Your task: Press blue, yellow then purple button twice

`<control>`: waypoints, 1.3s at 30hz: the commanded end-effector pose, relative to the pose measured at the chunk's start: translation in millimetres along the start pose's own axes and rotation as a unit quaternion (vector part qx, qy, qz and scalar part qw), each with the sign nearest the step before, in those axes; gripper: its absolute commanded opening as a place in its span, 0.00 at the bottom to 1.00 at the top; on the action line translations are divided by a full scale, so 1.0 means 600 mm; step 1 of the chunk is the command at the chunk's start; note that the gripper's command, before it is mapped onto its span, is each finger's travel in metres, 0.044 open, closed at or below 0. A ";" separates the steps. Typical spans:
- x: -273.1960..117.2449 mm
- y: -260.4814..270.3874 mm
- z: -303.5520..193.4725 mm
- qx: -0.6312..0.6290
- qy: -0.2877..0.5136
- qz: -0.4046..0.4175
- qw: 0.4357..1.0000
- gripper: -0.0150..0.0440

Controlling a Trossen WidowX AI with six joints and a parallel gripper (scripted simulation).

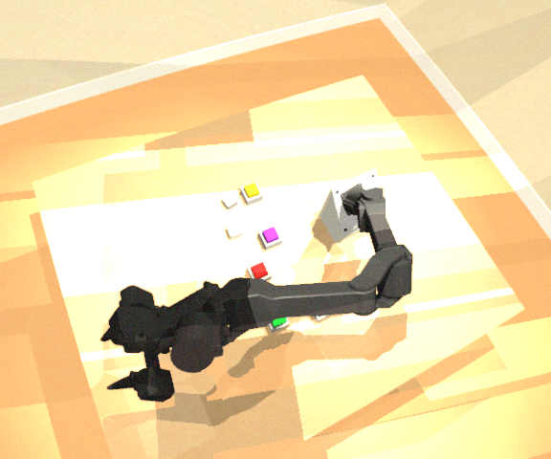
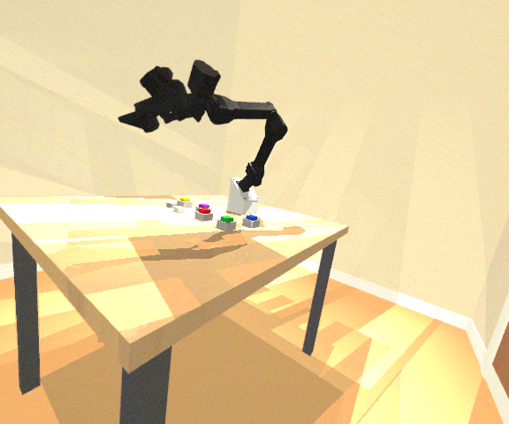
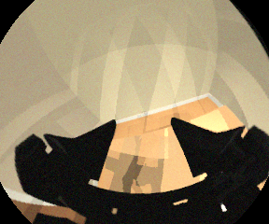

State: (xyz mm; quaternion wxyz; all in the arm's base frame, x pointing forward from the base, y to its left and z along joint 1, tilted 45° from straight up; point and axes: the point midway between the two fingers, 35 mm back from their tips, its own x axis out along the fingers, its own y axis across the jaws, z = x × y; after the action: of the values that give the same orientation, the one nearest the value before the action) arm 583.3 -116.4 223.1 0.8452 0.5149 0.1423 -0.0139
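Hovering high with my gripper (image 1: 105, 363) (image 2: 126, 112) (image 3: 144, 121) spread open and empty, I am judging the first press as back and down, the blue button (image 1: 321, 316) (image 2: 251, 218) lying well below, near three o'clock from above, mostly hidden under my arm (image 1: 315, 298) (image 2: 252, 109).

My single arm (image 1: 310, 298) (image 2: 250, 110), seen in top and exterior views, rises from its base to a bent elbow (image 1: 395, 277) (image 2: 277, 127); the forearm extends nearly level. Beyond the wrist (image 1: 236, 302) (image 2: 219, 108), my gripper (image 1: 105, 363) (image 2: 126, 112) (image 3: 144, 121) is raised, angled slightly downward. Its two pointed fingers stand wide apart, holding nothing between them.
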 end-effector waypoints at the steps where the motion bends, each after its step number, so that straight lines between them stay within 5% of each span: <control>1: -0.071 -0.010 -0.108 -0.043 0.119 -0.060 0.990 0.93; 11: -0.233 -0.023 -0.270 -0.093 0.303 -0.107 0.943 0.93; 25: -0.543 -0.039 -0.476 -0.105 0.552 -0.088 0.822 0.93; 33: -0.548 -0.039 -0.479 -0.104 0.556 -0.087 0.820 0.93; 39: -0.514 -0.062 -0.558 -0.105 0.556 -0.087 0.820 0.67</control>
State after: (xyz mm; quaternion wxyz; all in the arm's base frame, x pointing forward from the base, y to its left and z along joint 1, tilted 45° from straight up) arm 207.0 100.0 146.2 0.6719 0.3291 0.6276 0.2156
